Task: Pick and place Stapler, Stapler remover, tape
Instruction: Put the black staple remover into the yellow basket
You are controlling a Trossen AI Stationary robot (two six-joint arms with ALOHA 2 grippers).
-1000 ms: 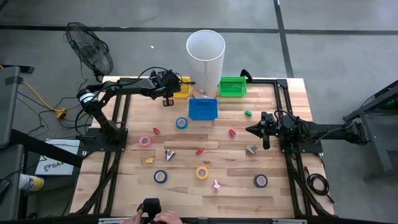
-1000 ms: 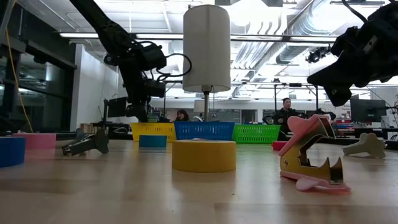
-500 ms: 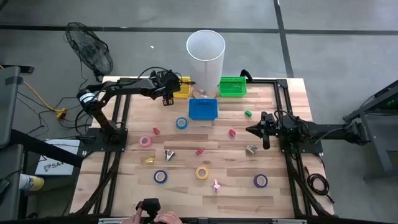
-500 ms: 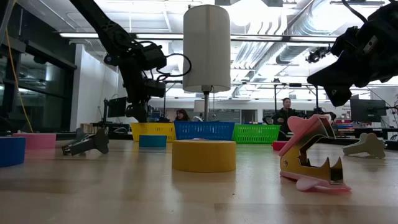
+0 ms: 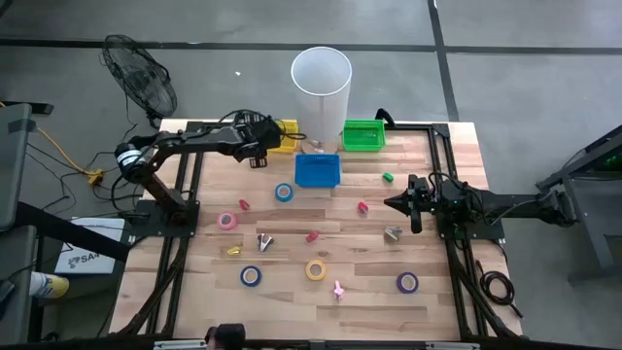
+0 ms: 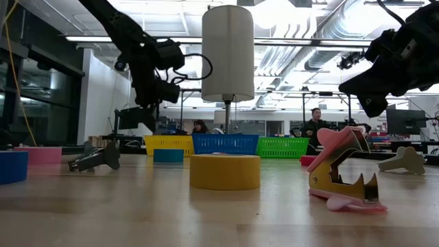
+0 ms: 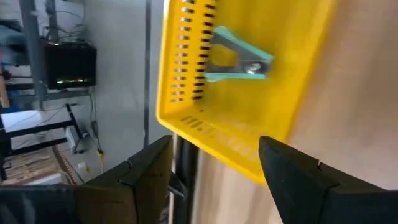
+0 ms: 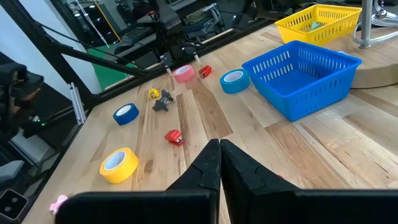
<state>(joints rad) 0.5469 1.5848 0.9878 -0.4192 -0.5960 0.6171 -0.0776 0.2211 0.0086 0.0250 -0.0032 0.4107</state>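
Where the high view earlier showed the left gripper hanging just below the yellow basket, it now sits slightly further left in the upper-left part of the frame, fingers spread and empty. The right gripper waits at right of centre, pinched shut. At low view, the left arm stands higher than before. Through the left wrist camera, a teal staple remover lies inside the yellow basket, upper centre.

Wooden table carries three baskets (tape rolls scattered).
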